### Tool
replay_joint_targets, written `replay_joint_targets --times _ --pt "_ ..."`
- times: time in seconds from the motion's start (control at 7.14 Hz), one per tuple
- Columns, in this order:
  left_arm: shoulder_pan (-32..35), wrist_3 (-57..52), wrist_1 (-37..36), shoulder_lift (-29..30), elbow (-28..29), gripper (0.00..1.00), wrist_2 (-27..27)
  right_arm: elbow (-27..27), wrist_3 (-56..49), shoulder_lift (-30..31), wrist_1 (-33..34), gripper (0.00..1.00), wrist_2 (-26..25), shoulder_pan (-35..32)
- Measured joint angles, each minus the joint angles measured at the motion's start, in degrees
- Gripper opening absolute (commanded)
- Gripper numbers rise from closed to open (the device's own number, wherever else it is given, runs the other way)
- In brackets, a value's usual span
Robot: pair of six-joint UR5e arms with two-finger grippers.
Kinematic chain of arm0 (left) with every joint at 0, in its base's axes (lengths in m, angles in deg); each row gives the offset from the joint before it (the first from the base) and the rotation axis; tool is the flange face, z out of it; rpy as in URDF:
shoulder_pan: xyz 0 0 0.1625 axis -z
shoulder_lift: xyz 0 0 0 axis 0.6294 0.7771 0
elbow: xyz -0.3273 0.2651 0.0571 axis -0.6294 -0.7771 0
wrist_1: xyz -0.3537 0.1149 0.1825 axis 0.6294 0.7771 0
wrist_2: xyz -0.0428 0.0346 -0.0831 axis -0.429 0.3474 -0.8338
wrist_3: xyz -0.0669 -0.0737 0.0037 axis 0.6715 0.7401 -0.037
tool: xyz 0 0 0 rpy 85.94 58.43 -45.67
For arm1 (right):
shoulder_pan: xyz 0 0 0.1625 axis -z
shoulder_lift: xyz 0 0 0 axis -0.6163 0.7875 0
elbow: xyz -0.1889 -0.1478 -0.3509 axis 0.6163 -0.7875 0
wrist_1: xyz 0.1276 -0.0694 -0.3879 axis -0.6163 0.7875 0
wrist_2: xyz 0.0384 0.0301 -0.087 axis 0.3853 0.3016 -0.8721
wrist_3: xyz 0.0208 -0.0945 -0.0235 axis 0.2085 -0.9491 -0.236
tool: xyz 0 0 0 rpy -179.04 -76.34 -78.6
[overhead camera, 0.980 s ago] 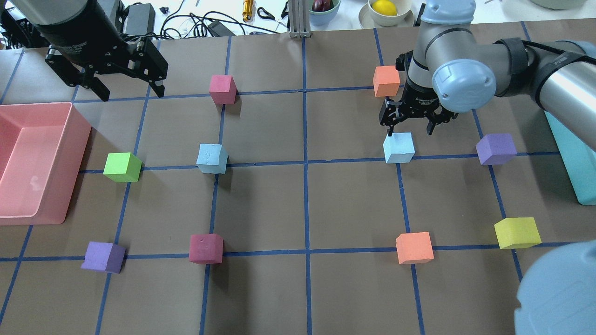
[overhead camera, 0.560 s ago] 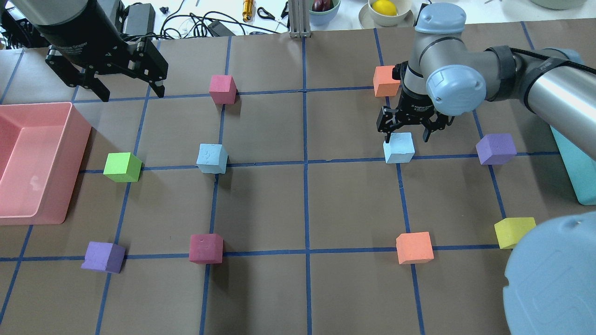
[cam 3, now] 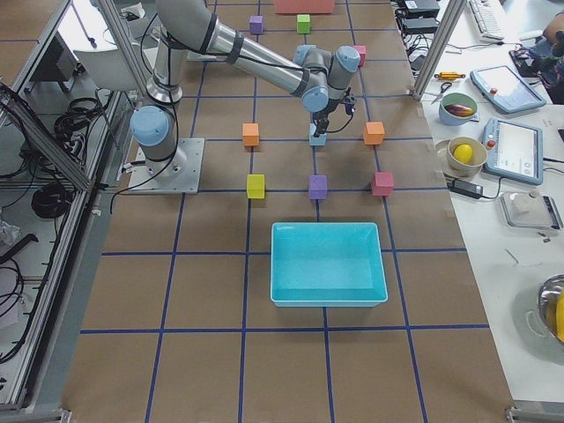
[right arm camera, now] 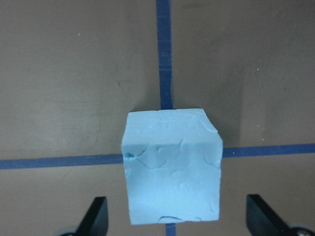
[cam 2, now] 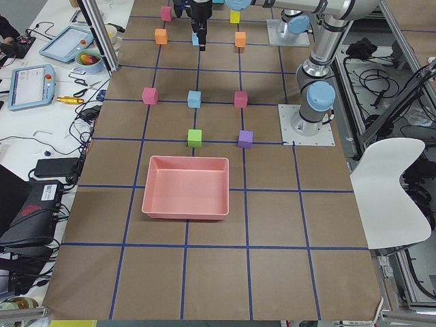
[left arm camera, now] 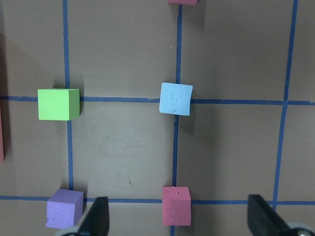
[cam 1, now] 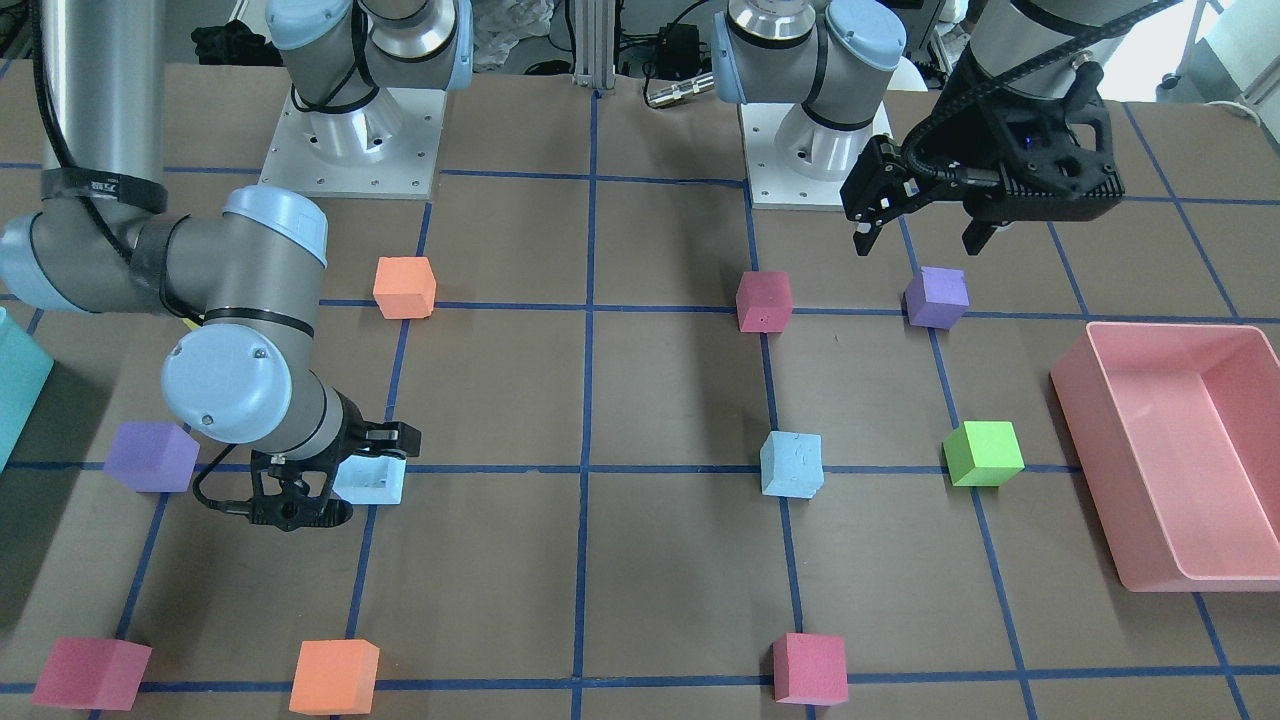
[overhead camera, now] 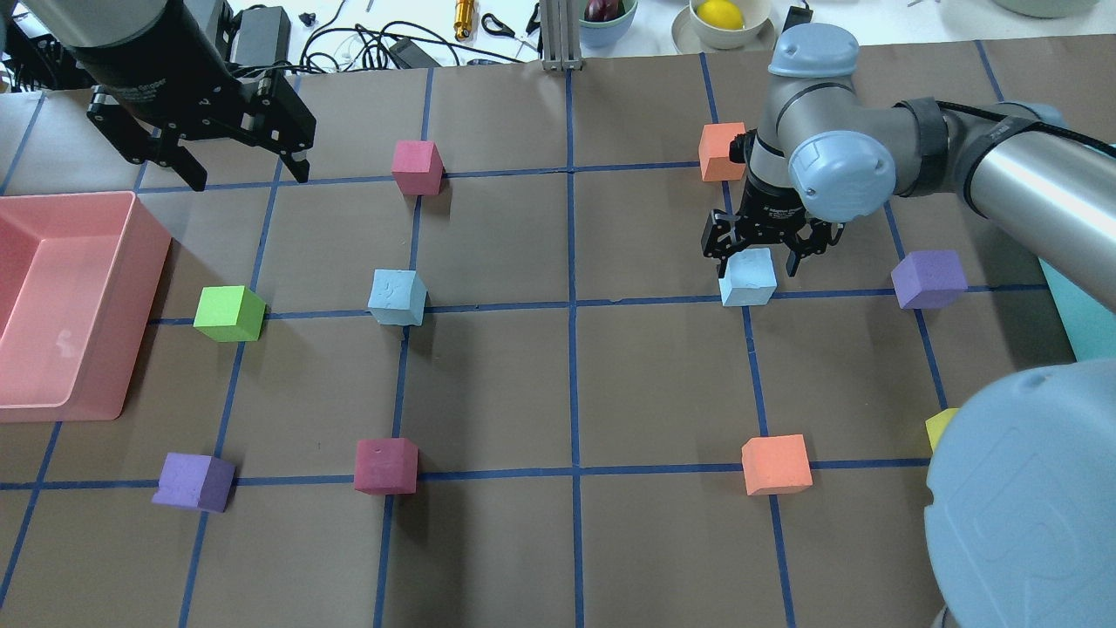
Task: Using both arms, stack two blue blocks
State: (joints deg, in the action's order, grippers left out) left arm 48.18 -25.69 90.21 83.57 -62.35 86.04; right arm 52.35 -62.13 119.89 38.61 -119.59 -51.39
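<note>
One pale blue block [overhead camera: 747,277] lies on a tape crossing at the right; it also shows in the front view [cam 1: 372,482] and fills the right wrist view [right arm camera: 172,167]. My right gripper [overhead camera: 754,253] is open and low over this block, one finger on each side, not touching it [right arm camera: 179,223]. The second blue block [overhead camera: 397,297] lies left of centre, also in the front view [cam 1: 792,464] and the left wrist view [left arm camera: 176,98]. My left gripper [overhead camera: 248,174] is open and empty, high above the table's far left [cam 1: 918,245].
A pink bin [overhead camera: 87,305] stands at the left edge and a teal bin [cam 3: 328,263] at the right. Green [overhead camera: 228,313], purple [overhead camera: 928,279], orange [overhead camera: 722,151], red [overhead camera: 385,466] and pink [overhead camera: 417,167] cubes sit on the grid crossings.
My right gripper has come down and slightly left, from just behind the right blue block to straddling it, still open. The left arm and the blocks have not moved.
</note>
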Motion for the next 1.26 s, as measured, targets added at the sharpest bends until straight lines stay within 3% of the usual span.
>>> replay_joint_targets --times 0.42,0.56,0.84,0.98,1.26 --pt "0.0 0.02 0.0 0.03 0.0 1.0 -0.06 0.1 0.33 -1.61 1.66 1.0 -0.04 -0.01" --pt "0.0 0.02 0.0 0.02 -0.04 1.0 -0.09 0.19 0.34 -1.87 1.99 0.83 -0.04 0.0" --pt "0.0 0.02 0.0 -0.04 -0.07 1.0 -0.16 0.37 0.35 -2.1 3.64 0.05 -0.05 0.04" --pt "0.0 0.02 0.02 -0.04 -0.08 1.0 -0.23 0.45 0.33 -2.29 4.11 0.0 -0.07 0.04" --pt "0.0 0.02 0.02 -0.11 -0.11 1.0 -0.32 0.16 0.33 -2.35 4.21 0.0 -0.11 0.03"
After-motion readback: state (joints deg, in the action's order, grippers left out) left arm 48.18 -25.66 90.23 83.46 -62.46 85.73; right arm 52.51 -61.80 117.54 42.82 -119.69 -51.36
